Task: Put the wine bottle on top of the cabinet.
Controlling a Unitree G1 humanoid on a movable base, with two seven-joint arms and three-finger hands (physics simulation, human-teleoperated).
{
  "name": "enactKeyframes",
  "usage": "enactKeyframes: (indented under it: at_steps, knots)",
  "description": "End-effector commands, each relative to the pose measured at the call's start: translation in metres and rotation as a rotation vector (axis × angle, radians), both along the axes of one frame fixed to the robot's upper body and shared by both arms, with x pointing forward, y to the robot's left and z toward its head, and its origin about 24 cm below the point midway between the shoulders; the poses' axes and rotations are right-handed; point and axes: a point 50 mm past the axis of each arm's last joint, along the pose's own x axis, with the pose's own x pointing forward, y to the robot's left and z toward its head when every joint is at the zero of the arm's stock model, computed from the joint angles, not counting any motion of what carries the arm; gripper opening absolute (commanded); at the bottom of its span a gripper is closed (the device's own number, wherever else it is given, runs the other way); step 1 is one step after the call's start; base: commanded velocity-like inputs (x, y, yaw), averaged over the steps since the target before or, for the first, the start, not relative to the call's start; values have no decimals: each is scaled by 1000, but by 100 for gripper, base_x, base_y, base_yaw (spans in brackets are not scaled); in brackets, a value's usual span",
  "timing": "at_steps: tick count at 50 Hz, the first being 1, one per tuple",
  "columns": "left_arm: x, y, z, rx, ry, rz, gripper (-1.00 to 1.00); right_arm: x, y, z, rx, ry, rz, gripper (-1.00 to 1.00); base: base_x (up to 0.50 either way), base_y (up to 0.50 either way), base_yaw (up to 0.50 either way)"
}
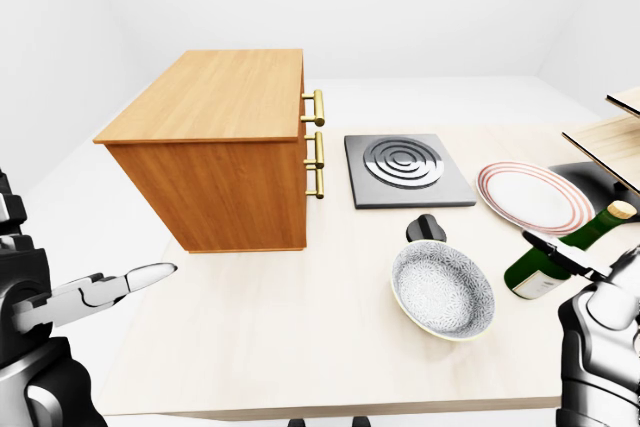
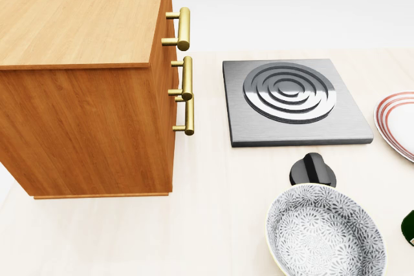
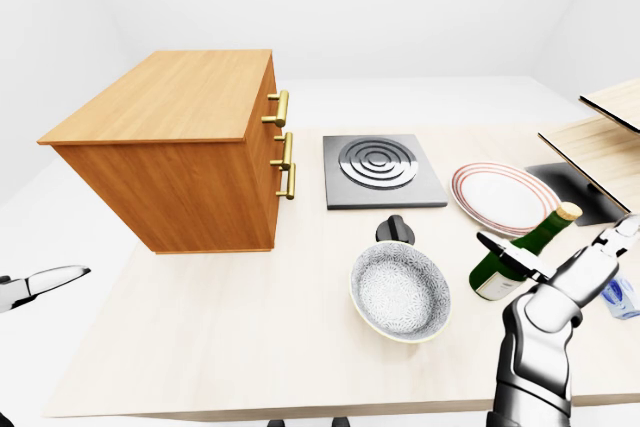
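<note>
The green wine bottle (image 3: 506, 259) with a tan cork stands on the table at the right, between the patterned bowl and my right hand; only a sliver of it (image 2: 409, 227) shows at the head view's right edge. The wooden cabinet (image 1: 218, 143) with brass handles stands on the table's left part, its flat top bare. My right hand (image 3: 560, 252) is open beside the bottle, and one dark fingertip (image 3: 498, 248) crosses in front of its body. My left hand (image 1: 125, 282) is open and empty at the lower left, off the table's left edge.
A steel hotplate (image 1: 405, 169) lies right of the cabinet, with a black knob (image 1: 427, 229) below it. A patterned bowl (image 1: 442, 292) sits left of the bottle and a red-ringed plate (image 1: 530, 197) above it. Wooden shelves (image 1: 610, 137) and a dark tray (image 3: 575, 187) are at the right.
</note>
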Motion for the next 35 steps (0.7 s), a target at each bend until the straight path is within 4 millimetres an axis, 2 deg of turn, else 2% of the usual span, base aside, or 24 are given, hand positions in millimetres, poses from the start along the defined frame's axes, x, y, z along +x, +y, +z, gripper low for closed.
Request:
enactKeyframes:
  at_steps: [1,9,16,27,35]
  knots:
    - [0,0,0,1,-1,1,100,4,-3,-15,48,54,-10,100,0,0,0]
    - [0,0,0,0,-1,1,100,8,-5,-22,69,83,-14,100,0,0,0]
    - [0,0,0,-2,2,0,100,12,-6,-17,70,69,-19,100,0,0,0]
    - [1,0,-2,-6,7,0,100,13,-11,-31,136,101,-39,100,0,0,0]
    - [2,0,-3,-7,12,0,100,16,-13,-33,145,116,-46,100,0,0,0]
